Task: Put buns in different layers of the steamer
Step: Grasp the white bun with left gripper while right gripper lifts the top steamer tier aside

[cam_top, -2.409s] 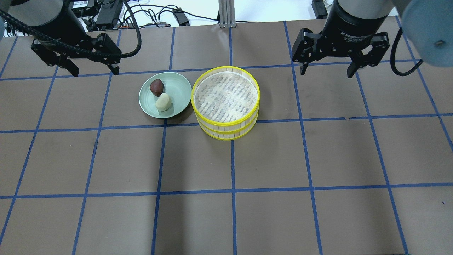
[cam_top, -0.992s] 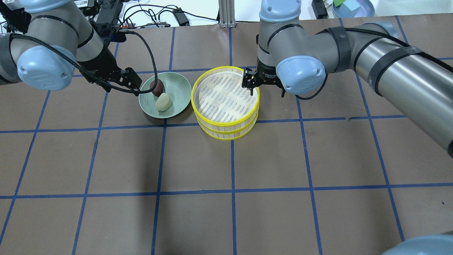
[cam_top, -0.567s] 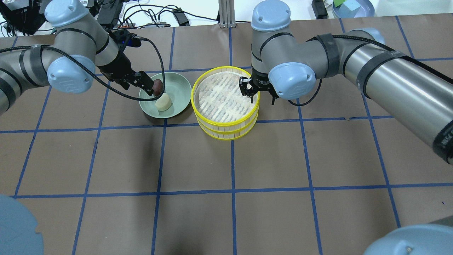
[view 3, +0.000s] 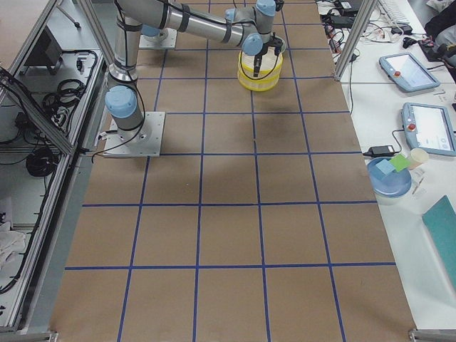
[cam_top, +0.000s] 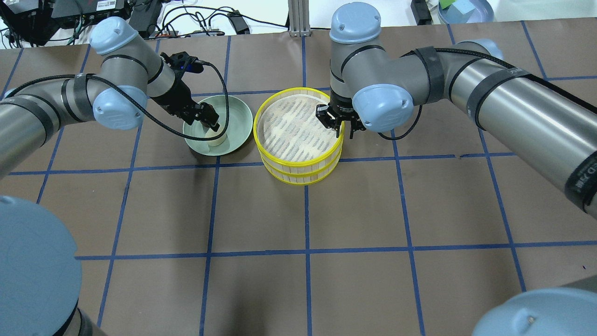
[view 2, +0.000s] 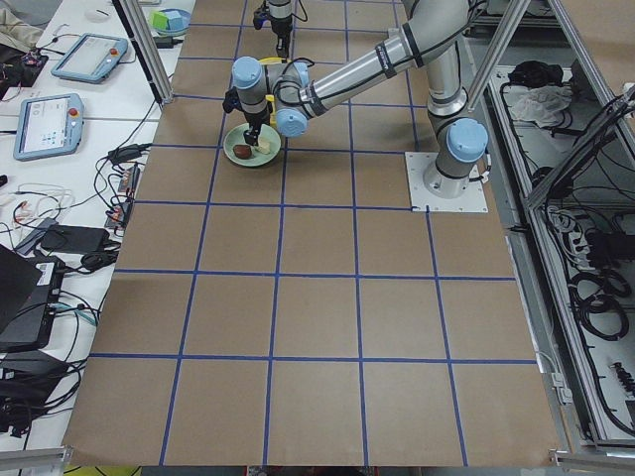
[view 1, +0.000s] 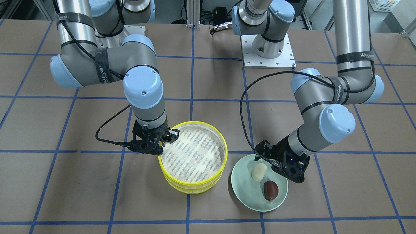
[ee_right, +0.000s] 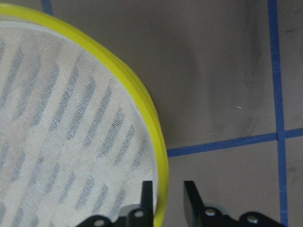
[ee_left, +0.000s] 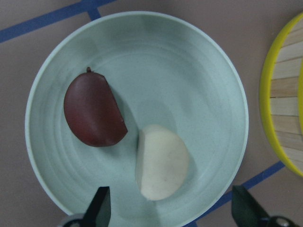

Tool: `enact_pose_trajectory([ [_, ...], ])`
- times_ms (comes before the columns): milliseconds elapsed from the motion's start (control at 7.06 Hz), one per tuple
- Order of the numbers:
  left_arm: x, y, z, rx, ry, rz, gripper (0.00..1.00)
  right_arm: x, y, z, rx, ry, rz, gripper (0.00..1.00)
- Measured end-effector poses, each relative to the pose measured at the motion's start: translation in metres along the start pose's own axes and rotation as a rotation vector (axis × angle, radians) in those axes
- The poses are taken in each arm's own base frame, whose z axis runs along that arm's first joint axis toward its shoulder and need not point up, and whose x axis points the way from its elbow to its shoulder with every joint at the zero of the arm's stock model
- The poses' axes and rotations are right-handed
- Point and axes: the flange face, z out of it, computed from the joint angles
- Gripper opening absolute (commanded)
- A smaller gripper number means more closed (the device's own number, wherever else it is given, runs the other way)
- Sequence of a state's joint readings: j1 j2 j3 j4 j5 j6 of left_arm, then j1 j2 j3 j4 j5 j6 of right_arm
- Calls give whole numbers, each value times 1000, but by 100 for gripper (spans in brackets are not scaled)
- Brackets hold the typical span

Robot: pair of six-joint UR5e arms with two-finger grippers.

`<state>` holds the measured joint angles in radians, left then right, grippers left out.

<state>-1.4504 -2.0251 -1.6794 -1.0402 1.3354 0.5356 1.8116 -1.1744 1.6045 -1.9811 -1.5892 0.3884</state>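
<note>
The steamer (cam_top: 298, 89) is a stack of two yellow-rimmed trays at mid-table, and its top mesh (view 1: 191, 152) is bare. The cream bun (ee_left: 161, 163) and the brown bun (ee_left: 92, 113) lie side by side on a pale green plate (ee_left: 189, 71) to its left. My left gripper (ee_left: 170, 210) hovers over the plate, open wide, its fingertips (ee_left: 100, 208) flanking the cream bun's near end. It hides the brown bun in the overhead view (cam_top: 211, 125). My right gripper (ee_right: 168, 198) straddles the top tray's rim (ee_right: 128, 80), jaws narrow, with a small gap outside the rim.
The plate (cam_top: 235, 112) nearly touches the steamer's left side. Blue tape lines grid the brown table. The left arm's base plate (view 1: 268, 55) sits at the robot's end. A side bench holds a blue dish (view 3: 390, 174) and tablets.
Both arms swung in from the far edge and came down. The left gripper moved over the plate. The right gripper settled on the steamer's right rim with jaws narrowed. Buns stayed put.
</note>
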Motion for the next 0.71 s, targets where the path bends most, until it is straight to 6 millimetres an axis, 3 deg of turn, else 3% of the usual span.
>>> enact_pose_trajectory([
  [142,-3,-1,12,-10,10,-2,90,0,0,-1,0,0,-2,3],
  [425,-7,-2,27,-27,21,-5,87,2,1,-5,5,0,-5,3],
  [709,-8,-2,36,-34,25,-5,53,10,3,-31,38,-10,-17,3],
])
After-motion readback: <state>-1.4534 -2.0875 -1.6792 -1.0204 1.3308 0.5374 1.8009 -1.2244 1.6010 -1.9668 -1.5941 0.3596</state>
